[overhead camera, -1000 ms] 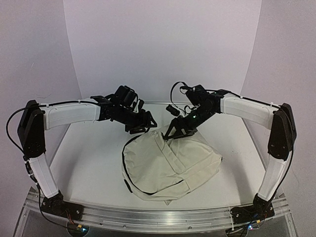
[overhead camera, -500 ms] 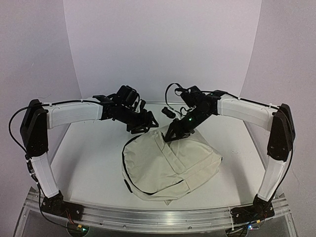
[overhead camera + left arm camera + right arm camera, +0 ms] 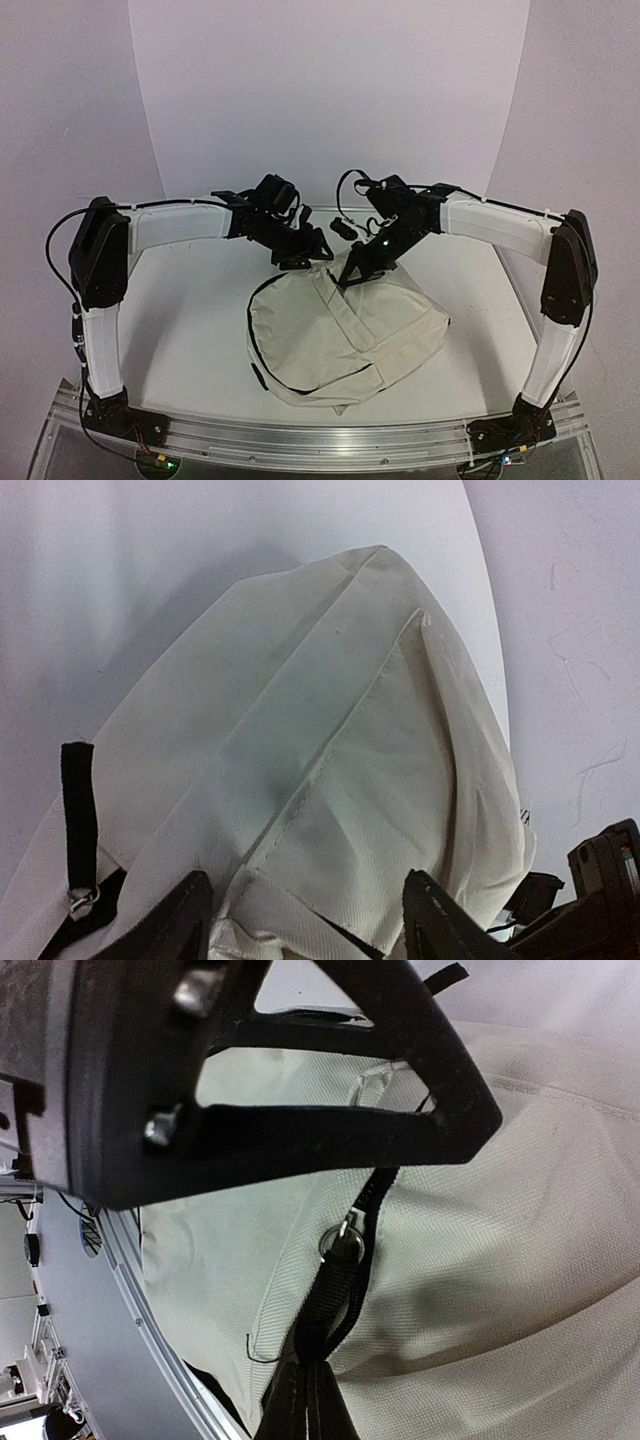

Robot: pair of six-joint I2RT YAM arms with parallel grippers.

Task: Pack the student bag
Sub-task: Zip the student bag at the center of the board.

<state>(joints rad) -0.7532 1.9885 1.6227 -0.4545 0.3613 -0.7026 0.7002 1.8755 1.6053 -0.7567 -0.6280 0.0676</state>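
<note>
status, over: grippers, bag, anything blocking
Right gripper shut on zipper pull of bag. Left gripper open over bag. Nothing blocking.

My right tool (image 3: 352, 277) has snapped shut on the zipper pull (image 3: 335, 1290); my left tool (image 3: 300, 258) has swung closer to the student bag (image 3: 340, 340).

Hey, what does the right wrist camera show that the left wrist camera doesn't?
Only the right wrist view: the right claw shut on the black zipper pull, whose metal ring meets the zipper. Only the left wrist view: the left claw open over a stitched seam. Both: the cream backpack, a black strap, and the white table.
</note>
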